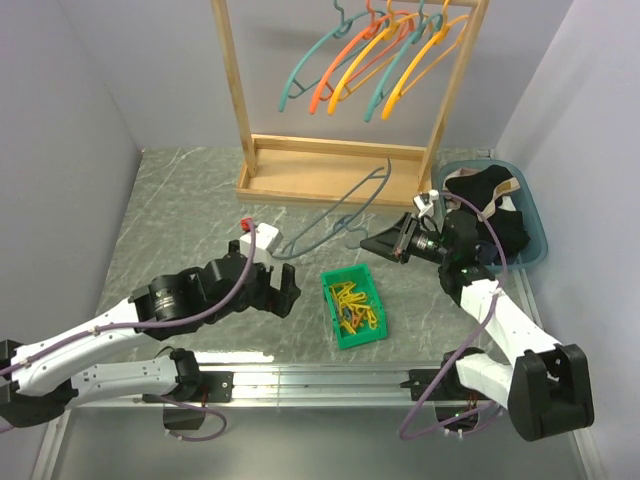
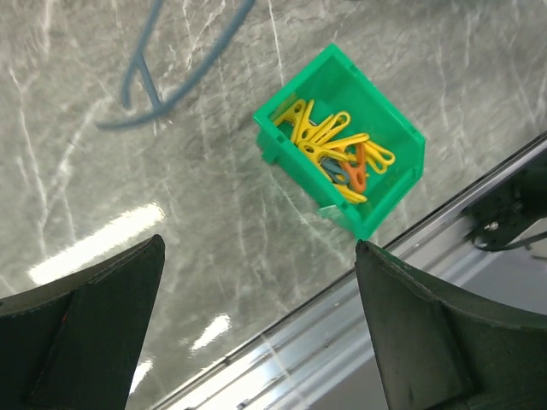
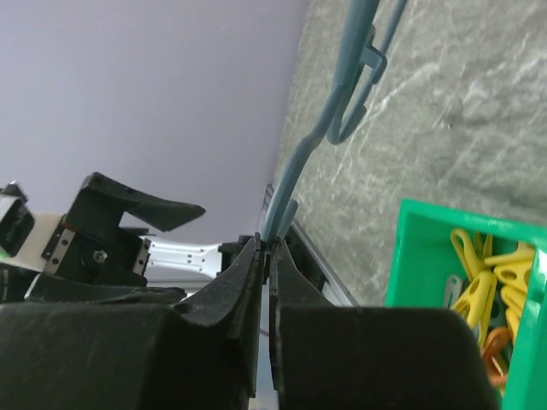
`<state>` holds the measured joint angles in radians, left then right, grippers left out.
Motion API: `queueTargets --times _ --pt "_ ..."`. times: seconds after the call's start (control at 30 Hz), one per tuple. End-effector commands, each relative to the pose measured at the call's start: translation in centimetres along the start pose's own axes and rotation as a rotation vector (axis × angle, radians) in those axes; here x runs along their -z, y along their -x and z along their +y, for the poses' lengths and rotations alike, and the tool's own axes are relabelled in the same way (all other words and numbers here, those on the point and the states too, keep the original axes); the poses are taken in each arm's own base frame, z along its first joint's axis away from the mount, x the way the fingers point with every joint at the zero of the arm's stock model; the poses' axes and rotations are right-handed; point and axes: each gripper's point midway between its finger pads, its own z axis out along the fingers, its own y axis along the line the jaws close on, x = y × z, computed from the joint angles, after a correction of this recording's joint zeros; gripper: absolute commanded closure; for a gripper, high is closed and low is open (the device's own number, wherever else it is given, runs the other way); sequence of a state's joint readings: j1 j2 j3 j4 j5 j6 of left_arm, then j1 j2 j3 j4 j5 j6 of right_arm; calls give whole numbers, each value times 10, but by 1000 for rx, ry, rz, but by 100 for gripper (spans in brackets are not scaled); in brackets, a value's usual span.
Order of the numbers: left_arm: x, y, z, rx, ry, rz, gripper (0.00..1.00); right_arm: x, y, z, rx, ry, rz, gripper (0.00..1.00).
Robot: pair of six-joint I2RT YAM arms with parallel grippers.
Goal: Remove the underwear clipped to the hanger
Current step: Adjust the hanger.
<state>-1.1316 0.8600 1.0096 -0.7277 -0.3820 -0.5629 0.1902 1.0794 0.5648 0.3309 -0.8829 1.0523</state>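
Observation:
A bare blue-grey hanger [image 1: 352, 189] is held up above the marble table, with no cloth clipped to it. My right gripper [image 1: 370, 244] is shut on its hook end; in the right wrist view the fingertips [image 3: 256, 256] pinch the thin hanger [image 3: 342, 94] stem. The underwear [image 1: 497, 226], black pieces with a pale one, lies heaped in the blue basket [image 1: 537, 222] at the right. My left gripper [image 1: 272, 297] hovers open over the table, left of the green bin [image 1: 355, 307], holding nothing. In the left wrist view its fingers [image 2: 94, 316] frame bare table, with the hanger [image 2: 201, 64] beyond.
The green bin [image 2: 342, 145] holds yellow and orange pegs. A wooden rack [image 1: 330, 170] at the back carries several coloured hangers [image 1: 380, 55]. A small white and red object [image 1: 258, 237] sits near the left gripper. A metal rail [image 1: 320, 380] runs along the near edge.

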Motion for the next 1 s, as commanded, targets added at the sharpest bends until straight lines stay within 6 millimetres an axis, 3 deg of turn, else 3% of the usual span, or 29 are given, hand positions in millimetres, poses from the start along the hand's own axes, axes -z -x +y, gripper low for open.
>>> queueTargets --times 0.0,0.23,0.47,0.67,0.83,0.97 --pt "7 14 -4 -164 -14 -12 1 7 -9 10 15 10 37 100" --pt "-12 -19 -7 -348 38 64 1 20 -18 40 -84 116 22 100" --pt "-20 -26 -16 -441 91 63 1 38 -27 71 -72 152 23 100" --pt "-31 -34 -18 -511 162 76 1 51 -48 80 -113 193 62 100" --pt "-37 -29 3 -597 392 52 1 58 -64 78 -133 188 103 100" --pt "-43 -32 5 -683 485 35 2 63 -73 80 -133 196 133 100"
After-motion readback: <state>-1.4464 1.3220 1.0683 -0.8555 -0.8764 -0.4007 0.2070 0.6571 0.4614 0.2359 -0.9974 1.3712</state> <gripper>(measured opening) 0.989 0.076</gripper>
